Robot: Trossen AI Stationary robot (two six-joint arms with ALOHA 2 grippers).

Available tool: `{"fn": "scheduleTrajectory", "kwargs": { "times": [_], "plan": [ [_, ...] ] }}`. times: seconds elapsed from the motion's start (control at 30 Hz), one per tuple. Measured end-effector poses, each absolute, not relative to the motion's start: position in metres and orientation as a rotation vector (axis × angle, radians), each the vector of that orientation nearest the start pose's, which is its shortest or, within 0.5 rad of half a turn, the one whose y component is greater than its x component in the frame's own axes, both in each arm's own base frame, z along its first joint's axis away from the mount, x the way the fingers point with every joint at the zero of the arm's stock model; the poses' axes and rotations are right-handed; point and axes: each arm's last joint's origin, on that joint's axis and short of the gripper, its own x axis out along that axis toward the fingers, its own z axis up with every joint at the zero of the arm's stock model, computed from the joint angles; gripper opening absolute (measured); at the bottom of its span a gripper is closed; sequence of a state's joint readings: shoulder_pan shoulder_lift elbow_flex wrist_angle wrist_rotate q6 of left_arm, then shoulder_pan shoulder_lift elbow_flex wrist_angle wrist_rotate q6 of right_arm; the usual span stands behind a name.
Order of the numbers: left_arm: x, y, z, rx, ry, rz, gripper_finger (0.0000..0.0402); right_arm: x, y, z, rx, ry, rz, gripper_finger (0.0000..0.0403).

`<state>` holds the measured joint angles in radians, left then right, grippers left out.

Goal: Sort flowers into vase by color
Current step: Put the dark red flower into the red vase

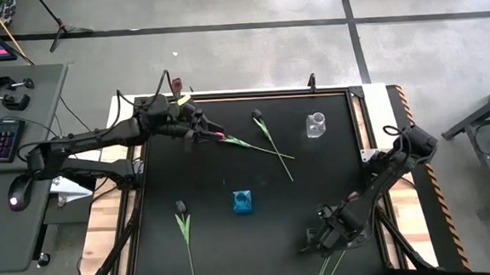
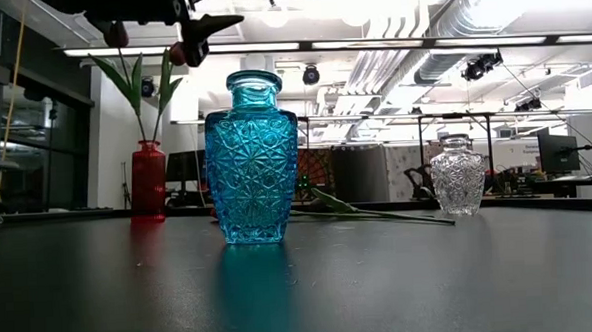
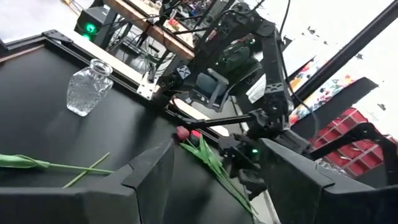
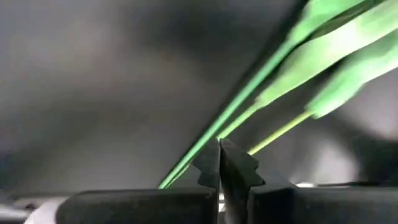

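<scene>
Left gripper (image 1: pixel 200 130): over the table's far left part, fingers spread, nothing between them in its wrist view.
Red vase (image 2: pixel 148 180): far left corner, just behind the left gripper; green leaves rising from it, dark red heads visible below the arm in the low view.
Crossed tulips (image 1: pixel 267 145): flat on the mat just ahead of the left gripper's tips, one red-tipped stem (image 1: pixel 244 143) crossing one dark-headed stem (image 1: pixel 273 143).
Clear vase (image 1: pixel 315 125): upright, beyond the crossed tulips from the left gripper, near the far right corner.
Blue vase (image 1: pixel 243 201): upright mid-table, between the two grippers, well apart from both.
Dark tulip (image 1: pixel 184 229): flat on the near left part, head pointing away from the near edge, well apart from the left gripper.
Right gripper (image 1: pixel 329 237): low at the near right edge, fingers (image 4: pixel 225 169) pressed together.
Green stems (image 4: pixel 267 93): running out from the right gripper's tips; possibly pinched there, though the blurred wrist view leaves contact unsure.
Red-headed tulips (image 3: pixel 202 155): on the mat beside the right gripper, seen from the left wrist view.
</scene>
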<state>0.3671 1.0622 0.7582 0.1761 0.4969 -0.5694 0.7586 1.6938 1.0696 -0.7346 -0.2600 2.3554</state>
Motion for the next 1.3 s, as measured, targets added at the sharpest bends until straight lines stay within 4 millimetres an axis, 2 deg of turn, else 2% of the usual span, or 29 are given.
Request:
{"fn": "scheduleTrajectory", "kwargs": {
  "times": [0.1,0.2,0.3,0.4,0.6,0.7,0.83,1.03,1.3],
  "plan": [
    [0.225,0.072,0.306,-0.649,0.152,-0.092,0.0220,0.208,0.207,0.171,1.396,1.484,-1.118,0.0000],
    [0.225,0.072,0.306,-0.701,0.154,-0.088,0.0220,0.203,0.205,0.173,1.397,1.481,-1.088,0.0002],
    [0.225,0.072,0.306,-0.726,0.156,-0.086,0.0220,0.201,0.207,0.177,1.389,1.457,-1.037,0.0021],
    [0.225,0.072,0.306,-0.731,0.156,-0.086,0.0220,0.197,0.207,0.178,1.362,1.432,-1.034,0.0065],
    [0.225,0.072,0.306,-0.743,0.156,-0.081,0.0220,0.196,0.203,0.175,1.334,1.394,-1.093,0.0185],
    [0.225,0.072,0.306,-0.751,0.156,-0.080,0.0220,0.194,0.201,0.174,1.307,1.389,-1.134,0.0219],
    [0.225,0.072,0.306,-0.756,0.156,-0.076,0.0220,0.195,0.200,0.172,1.297,1.376,-1.145,0.0227],
    [0.225,0.072,0.306,-0.756,0.155,-0.073,0.0220,0.200,0.197,0.172,1.313,1.319,-1.133,0.0215],
    [0.225,0.072,0.306,-0.756,0.155,-0.073,0.0220,0.202,0.194,0.168,1.294,1.341,-1.177,0.0206]
  ]
}}
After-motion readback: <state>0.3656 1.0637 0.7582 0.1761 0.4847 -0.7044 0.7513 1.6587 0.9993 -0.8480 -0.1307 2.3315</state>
